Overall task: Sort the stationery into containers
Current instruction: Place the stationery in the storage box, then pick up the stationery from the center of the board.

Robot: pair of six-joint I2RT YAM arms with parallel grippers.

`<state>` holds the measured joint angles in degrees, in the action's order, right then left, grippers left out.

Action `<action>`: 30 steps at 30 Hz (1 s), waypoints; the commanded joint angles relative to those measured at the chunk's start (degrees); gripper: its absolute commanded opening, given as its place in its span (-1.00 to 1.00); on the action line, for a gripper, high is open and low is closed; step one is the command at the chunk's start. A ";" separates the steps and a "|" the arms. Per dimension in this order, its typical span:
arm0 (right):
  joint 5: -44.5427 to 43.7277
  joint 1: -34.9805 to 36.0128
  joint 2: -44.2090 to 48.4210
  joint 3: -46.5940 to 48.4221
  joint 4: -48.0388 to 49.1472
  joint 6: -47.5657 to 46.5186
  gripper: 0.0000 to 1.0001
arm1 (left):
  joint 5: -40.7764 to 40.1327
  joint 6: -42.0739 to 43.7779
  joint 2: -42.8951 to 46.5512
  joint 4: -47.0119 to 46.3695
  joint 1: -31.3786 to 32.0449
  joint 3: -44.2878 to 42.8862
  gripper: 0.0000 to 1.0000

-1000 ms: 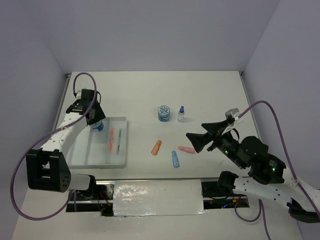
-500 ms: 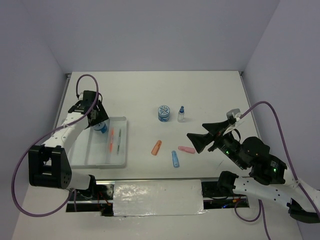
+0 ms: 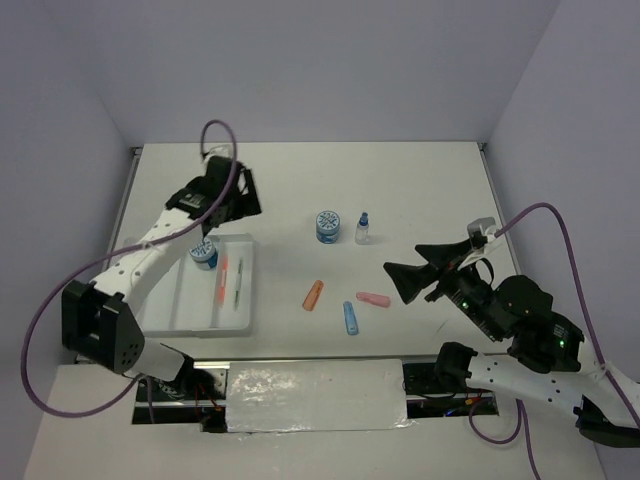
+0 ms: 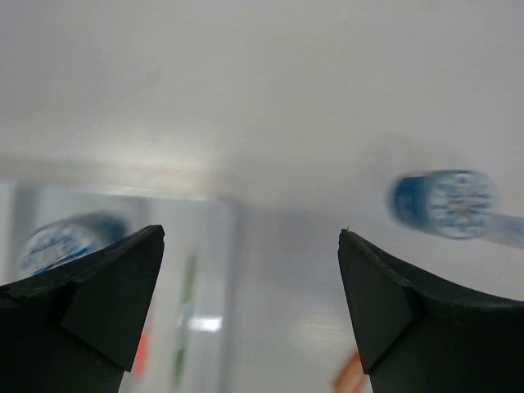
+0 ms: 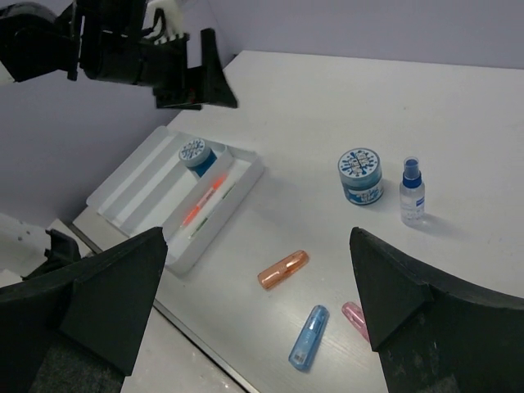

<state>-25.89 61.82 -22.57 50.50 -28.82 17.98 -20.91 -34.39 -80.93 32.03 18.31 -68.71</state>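
- Left end effector (image 3: pixel 243 197) wide open, empty; arm stretched past far edge of tray (image 3: pixel 165 300).
- Right end effector (image 5: pixel 258 235) open, empty, above desk (image 3: pixel 420 180) near right edge.
- Patterned pot (image 3: pixel 204 254) inside tray's far end.

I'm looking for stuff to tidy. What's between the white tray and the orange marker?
Just bare table between the white tray and orange marker, in the top view.

bright even overhead light, soft faint shadows, left wrist view smeared by blur
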 commanded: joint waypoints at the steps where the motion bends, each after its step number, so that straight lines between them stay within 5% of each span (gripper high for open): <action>1: -3.11 -0.21 0.33 3.73 -1.32 0.82 0.99 | 2.08 5.18 -8.95 -7.82 12.24 -12.90 0.99; 5: -1.89 -0.30 1.21 4.78 -3.26 2.06 0.99 | 6.41 17.06 -19.68 -14.89 20.62 -20.74 0.99; 10: -0.92 -0.21 3.23 4.69 -5.81 2.85 0.99 | 3.51 21.73 -32.17 -10.59 24.14 -32.97 0.99; 30: 0.84 -0.21 2.71 2.50 -4.40 1.18 0.99 | 4.81 20.25 -40.98 -12.61 23.18 -29.21 0.99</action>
<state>-25.67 61.82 -18.76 52.97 -34.70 20.03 -17.82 -13.72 -120.68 21.39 42.15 -98.91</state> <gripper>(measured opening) 0.996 0.993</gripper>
